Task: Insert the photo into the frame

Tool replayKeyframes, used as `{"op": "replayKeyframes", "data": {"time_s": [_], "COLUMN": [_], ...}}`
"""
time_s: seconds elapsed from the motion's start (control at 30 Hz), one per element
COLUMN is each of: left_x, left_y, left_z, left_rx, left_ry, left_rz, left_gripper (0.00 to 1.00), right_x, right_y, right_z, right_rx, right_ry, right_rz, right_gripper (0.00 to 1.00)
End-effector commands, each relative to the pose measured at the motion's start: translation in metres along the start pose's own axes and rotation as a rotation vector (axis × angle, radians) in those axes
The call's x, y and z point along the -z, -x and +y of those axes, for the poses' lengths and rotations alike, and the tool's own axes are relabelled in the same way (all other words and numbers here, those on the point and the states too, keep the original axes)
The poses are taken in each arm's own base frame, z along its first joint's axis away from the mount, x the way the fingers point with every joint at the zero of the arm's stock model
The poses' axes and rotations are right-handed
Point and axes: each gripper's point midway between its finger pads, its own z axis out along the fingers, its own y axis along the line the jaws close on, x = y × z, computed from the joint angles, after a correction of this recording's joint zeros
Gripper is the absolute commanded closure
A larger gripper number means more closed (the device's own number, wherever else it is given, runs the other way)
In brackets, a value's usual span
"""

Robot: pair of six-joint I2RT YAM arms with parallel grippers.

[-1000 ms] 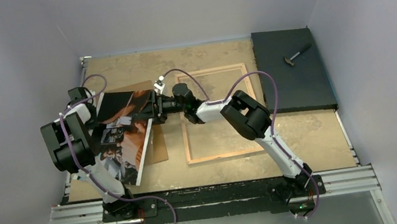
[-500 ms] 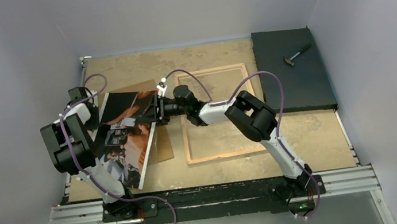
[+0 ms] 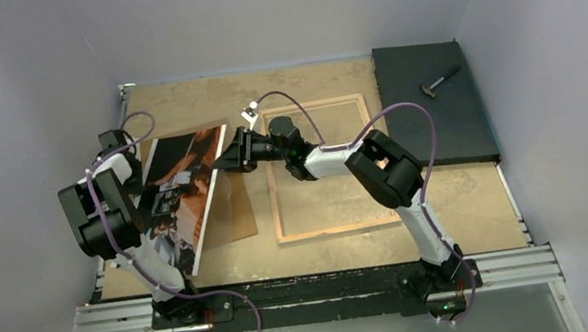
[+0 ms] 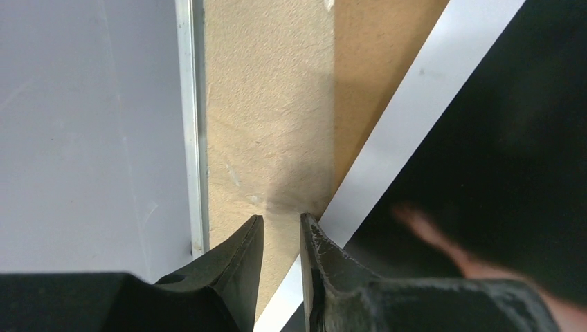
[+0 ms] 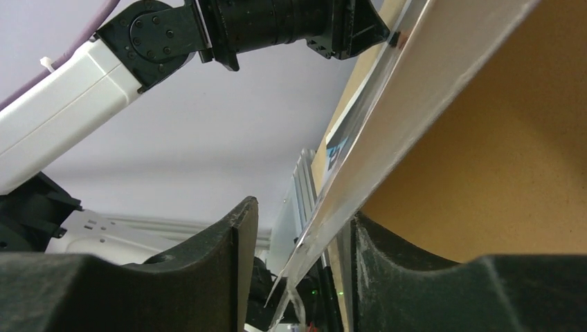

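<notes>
The photo [image 3: 186, 189], a large glossy rectangular print with a dark orange-brown picture and white border, sits tilted. Its edge runs between the right gripper's [image 5: 301, 214] parted jaws, which do not yet pinch it. The left gripper [image 4: 281, 220] stands slightly apart on nothing, the border just beside one finger. The frame [image 3: 337, 229], a thin rectangle with light wood edges, lies flat behind the right wrist. The right jaws should probably bite well onto the border before carrying, keeping the sheet unbent.
</notes>
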Motion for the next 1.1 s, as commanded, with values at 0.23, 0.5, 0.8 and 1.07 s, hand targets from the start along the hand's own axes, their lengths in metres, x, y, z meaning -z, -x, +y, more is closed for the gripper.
{"op": "replayKeyframes", "data": {"time_s": [0.23,0.5,0.8,1.07], "left_x": [-0.011,-0.012,-0.006,0.043], "left_y": [-0.028,-0.031,-0.026,0.027], "left_z": [-0.016,-0.021,-0.035,-0.044], "left_rx": [-0.038,-0.049,-0.067,-0.076], "left_ry": [-0.080,-0.097,-0.122,-0.202], "left_rz": [0.062,0.065,0.055,-0.049], "left_gripper": [0.81,0.83,0.81,0.48], "right_x": [0.016,0.048,0.091,0.151], "right_y": [0.027,0.062,0.094,0.122], "right_z": [0.006,0.002,0.029,0.066], "right_rx": [0.030,0.116,0.195,0.334], "right_ry": [-0.053,-0.224,-0.293,-0.384], "right_rz": [-0.056,-0.124,-0.175,-0.216], "right_gripper": [0.78,0.97,1.00,1.00]}}
